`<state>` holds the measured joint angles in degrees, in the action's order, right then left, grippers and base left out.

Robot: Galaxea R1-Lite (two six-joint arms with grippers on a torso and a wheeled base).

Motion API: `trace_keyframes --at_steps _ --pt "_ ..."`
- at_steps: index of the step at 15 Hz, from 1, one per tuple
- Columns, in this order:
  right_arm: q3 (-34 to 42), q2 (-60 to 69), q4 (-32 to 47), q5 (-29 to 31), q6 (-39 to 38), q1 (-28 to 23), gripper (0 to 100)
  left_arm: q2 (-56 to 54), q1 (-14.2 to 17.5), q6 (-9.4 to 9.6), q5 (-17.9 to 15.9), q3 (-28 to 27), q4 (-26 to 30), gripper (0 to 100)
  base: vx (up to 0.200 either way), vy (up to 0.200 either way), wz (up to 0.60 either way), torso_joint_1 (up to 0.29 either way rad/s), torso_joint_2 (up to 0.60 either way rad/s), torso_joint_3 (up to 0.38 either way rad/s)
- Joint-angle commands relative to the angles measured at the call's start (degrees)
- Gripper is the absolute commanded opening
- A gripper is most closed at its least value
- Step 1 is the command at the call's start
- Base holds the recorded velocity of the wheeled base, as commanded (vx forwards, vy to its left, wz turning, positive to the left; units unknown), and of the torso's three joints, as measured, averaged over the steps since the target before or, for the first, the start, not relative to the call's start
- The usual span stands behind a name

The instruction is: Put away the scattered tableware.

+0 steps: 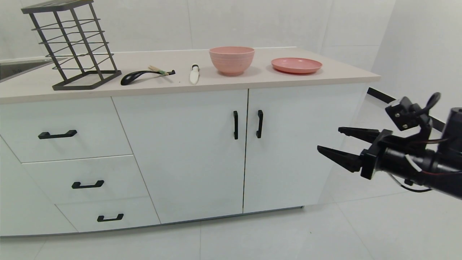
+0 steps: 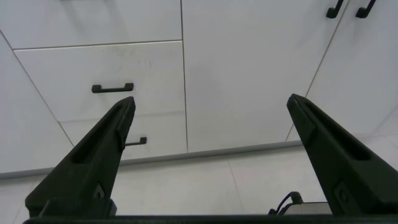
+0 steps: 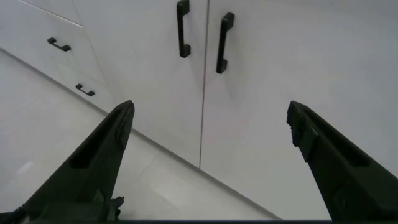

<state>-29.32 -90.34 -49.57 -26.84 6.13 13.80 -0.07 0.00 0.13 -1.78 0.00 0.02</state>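
Note:
On the beige countertop [image 1: 43, 86] lie a pink bowl [image 1: 231, 59], a pink plate [image 1: 296, 65], a white-handled knife [image 1: 194, 74], a black spoon [image 1: 139, 76] and wooden chopsticks [image 1: 158, 69]. My right gripper [image 1: 330, 142] hangs open and empty at the right, below counter height, in front of the right cabinet door [image 1: 285, 144]. In its wrist view the right gripper [image 3: 208, 121] faces the two black door handles [image 3: 202, 34]. My left gripper [image 2: 210, 111] is open and empty, facing the lower drawers [image 2: 93, 68] and the floor.
A black wire rack [image 1: 74, 43] stands on the counter's left end, beside a sink [image 1: 21, 66]. Three drawers with black handles [image 1: 57, 134] fill the cabinet's left side. Double doors with black handles [image 1: 247, 124] are in the middle. White tiled floor [image 1: 252, 238] lies in front.

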Motion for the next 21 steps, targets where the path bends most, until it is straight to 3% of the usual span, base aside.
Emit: trace_keyframes --at_steps 1,8,9,10,11,12,13,14,16,17,18,20,21 --pt "-3.55 -10.03 -4.22 -1.19 0.02 3.16 100 0.07 0.0 -0.05 -0.24 0.0 -0.02 100 0.0 0.0 0.0 0.0 0.0 0.0" --pt "-10.94 -24.09 -13.71 -3.65 0.02 5.45 100 0.07 0.0 0.22 -0.24 0.0 -0.02 100 0.0 0.0 0.0 0.0 0.0 0.0" --pt "-11.29 -24.7 -13.8 -3.65 0.02 5.71 100 0.07 0.0 1.98 -2.26 0.0 -0.2 100 0.0 0.0 0.0 0.0 0.0 0.0" --pt "-11.29 -24.7 -13.8 -3.65 0.02 6.24 100 0.07 0.0 3.21 -2.88 -0.26 -5.65 100 0.0 0.0 0.0 0.0 0.0 0.0" --pt "-11.11 -24.53 -13.89 -3.57 0.11 6.68 100 0.42 0.26 3.03 -3.32 -1.49 -16.72 100 0.0 0.0 0.0 0.0 0.0 0.0" --pt "-11.29 -24.53 -13.89 -3.57 0.11 6.68 100 2.09 0.44 2.85 -3.76 -4.04 -19.54 100 0.0 0.0 0.0 0.0 0.0 0.0" --pt "-11.64 -24.44 -13.89 -3.57 0.11 6.77 100 2.62 -0.09 2.59 -4.11 -6.42 -18.48 100 0.0 0.0 0.0 0.0 0.0 0.0" --pt "-11.81 -24.44 -13.89 -3.48 0.11 7.03 100 4.29 -2.72 1.45 -4.99 -11.6 -14.79 100 0.0 0.0 0.0 0.0 0.0 0.0" --pt "-13.04 -24.26 -13.89 -3.21 0.11 7.29 100 15.28 -11.16 1.36 -8.15 -26.28 -4.59 100 0.0 0.0 0.0 0.0 0.0 0.0" --pt "-13.13 -24.26 -13.89 -3.13 0.11 7.29 100 17.91 -12.92 1.36 -8.5 -29.0 -2.49 100 0.0 0.0 0.0 0.0 0.0 0.0" --pt "-12.96 -24.18 -13.89 -3.13 0.2 7.29 100 26.09 -19.07 1.36 -9.12 -34.01 1.38 100 0.0 0.0 0.0 0.0 0.0 0.0" --pt "-12.25 -23.47 -13.89 -3.04 0.2 7.29 100 32.15 -23.82 1.98 -9.29 -34.63 1.56 100 0.0 0.0 0.0 0.0 0.0 0.0" --pt "-12.17 -22.77 -13.89 -2.95 0.28 7.29 100 35.67 -26.19 3.38 -9.56 -34.37 1.47 100 0.0 0.0 0.0 0.0 0.0 0.0"
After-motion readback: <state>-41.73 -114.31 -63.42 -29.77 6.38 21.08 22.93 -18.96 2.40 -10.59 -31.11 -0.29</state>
